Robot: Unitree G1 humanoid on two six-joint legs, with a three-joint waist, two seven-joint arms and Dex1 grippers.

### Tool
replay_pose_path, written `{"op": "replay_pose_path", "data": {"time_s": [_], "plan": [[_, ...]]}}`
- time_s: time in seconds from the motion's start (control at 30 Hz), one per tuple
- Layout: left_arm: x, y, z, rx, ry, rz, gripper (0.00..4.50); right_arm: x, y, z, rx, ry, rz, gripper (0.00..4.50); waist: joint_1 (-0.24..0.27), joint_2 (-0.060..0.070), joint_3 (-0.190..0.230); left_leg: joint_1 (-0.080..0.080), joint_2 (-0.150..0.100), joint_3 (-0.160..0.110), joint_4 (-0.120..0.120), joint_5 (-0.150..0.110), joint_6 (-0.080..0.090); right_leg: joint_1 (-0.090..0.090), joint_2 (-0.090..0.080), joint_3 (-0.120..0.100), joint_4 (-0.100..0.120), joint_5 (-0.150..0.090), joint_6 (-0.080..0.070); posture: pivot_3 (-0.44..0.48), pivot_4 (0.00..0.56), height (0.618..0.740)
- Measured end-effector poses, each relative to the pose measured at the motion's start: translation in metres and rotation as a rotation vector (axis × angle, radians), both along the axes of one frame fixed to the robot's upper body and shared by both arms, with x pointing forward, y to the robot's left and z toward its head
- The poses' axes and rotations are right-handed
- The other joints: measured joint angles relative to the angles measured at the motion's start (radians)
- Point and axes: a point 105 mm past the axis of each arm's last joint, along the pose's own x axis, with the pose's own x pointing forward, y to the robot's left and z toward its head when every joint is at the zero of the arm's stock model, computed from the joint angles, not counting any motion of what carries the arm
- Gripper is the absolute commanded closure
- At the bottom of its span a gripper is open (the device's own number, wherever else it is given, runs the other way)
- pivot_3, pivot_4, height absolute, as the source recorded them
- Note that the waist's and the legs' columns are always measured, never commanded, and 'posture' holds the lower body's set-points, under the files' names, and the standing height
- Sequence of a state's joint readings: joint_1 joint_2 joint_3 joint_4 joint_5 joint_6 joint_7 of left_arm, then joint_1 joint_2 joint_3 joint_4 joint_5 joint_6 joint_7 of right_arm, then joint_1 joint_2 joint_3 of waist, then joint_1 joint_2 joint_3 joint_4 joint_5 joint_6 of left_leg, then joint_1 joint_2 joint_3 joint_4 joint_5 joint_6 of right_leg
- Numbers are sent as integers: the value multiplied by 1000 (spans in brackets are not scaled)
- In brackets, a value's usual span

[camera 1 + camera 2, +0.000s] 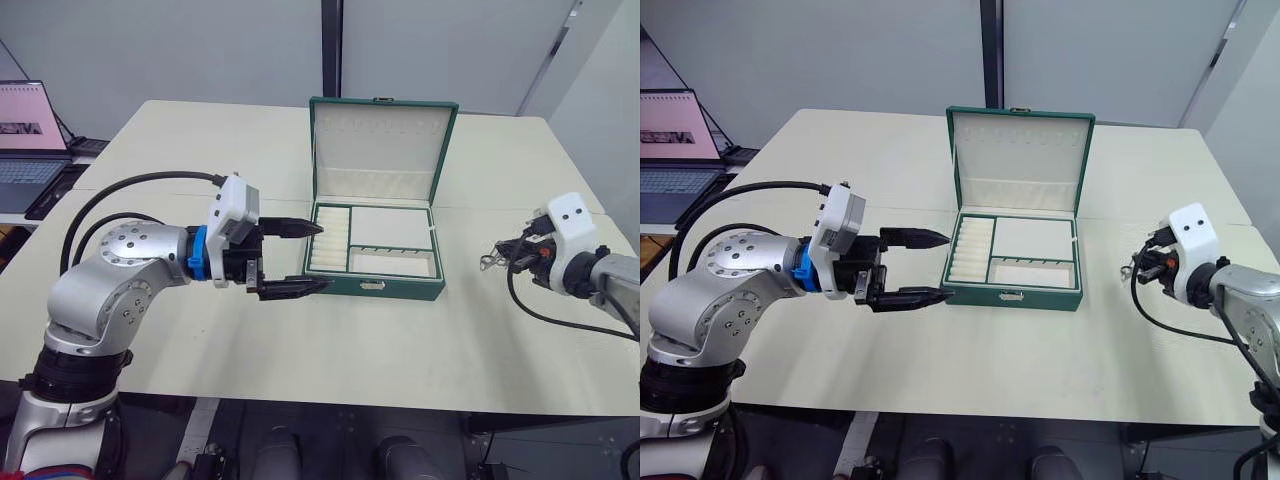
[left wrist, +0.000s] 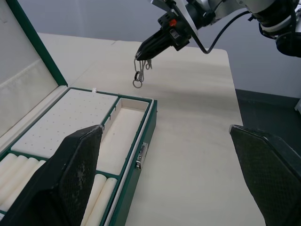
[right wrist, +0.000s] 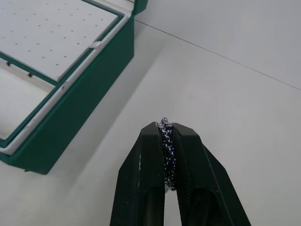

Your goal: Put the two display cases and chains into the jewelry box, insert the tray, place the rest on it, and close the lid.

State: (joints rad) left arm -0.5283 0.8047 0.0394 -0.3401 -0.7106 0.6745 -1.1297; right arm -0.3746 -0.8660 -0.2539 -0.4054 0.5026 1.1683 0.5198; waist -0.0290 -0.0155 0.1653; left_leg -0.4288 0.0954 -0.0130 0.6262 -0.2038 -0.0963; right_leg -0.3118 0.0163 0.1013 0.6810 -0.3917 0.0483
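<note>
The right end effector [image 1: 497,256], its two black fingers clamped on a small silver metal chain with little rings [image 2: 139,70], holds it off the pale desk [image 1: 330,360], the chain dangling lengthwise straight down below the fingertips, likely so it can be carried clear to the tray. Ahead of those fingertips sits the large dark green rectangular jewelry box [image 1: 375,285], cream-lined tray [image 1: 390,232] seated inside and hinged lid [image 1: 380,145] upright. The left end effector [image 1: 305,257] hovers just short of the box's near corner, fingers apart.
</note>
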Motion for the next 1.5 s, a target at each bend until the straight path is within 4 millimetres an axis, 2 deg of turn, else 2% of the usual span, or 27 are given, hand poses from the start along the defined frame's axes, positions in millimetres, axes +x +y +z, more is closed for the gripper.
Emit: {"op": "replay_pose_path", "data": {"time_s": [0.27, 0.43, 0.63, 0.83, 1.1, 1.33, 1.5], "plan": [[0, 32, 8, 23, 41, 38, 0, -12, 33, 41, -19, -33, 178, 4394, 0, 1, 1, 0, 0, 0, -1, 0, 0, -1, 0, 0, 0, 0, 0, 0, 150, 740], [2, 41, 3, 19, 54, 58, 0, -14, 49, 53, -11, -42, 248, 4394, 0, 1, 1, -1, 0, 0, -1, 0, 0, -2, 0, 0, 0, 0, 0, 0, 150, 740], [-8, 59, 0, 39, 90, 72, 0, -12, 77, 52, 15, -32, 351, 4394, -3, 1, 1, -3, 1, 1, -1, 0, 0, -6, 0, 1, 1, 0, 0, 0, 150, 740], [-17, 68, 1, 61, 108, 56, 0, -9, 96, 40, 28, -1, 414, 4394, 0, 2, 1, -3, 1, 1, -1, 0, 0, -6, 0, 0, 0, 0, 0, 0, 150, 740], [-22, 66, -3, 58, 115, 47, 0, -1, 117, 26, 73, 11, 450, 4394, -1, 2, 1, -3, 1, 1, -1, 0, 0, -6, 0, 0, 1, 0, 0, 0, 150, 740], [-22, 65, -4, 64, 109, 59, 0, 7, 122, 20, 83, 1, 447, 4394, -1, 2, 1, -3, 1, 1, -1, 0, 0, -6, 0, 0, 1, 0, 0, 0, 150, 740], [-20, 67, -4, 62, 89, 86, 0, 9, 134, 10, 107, 23, 465, 4394, -1, 2, 1, -3, 1, 1, -1, 0, 0, -7, 0, 0, 1, 0, 0, 0, 150, 740]]}}
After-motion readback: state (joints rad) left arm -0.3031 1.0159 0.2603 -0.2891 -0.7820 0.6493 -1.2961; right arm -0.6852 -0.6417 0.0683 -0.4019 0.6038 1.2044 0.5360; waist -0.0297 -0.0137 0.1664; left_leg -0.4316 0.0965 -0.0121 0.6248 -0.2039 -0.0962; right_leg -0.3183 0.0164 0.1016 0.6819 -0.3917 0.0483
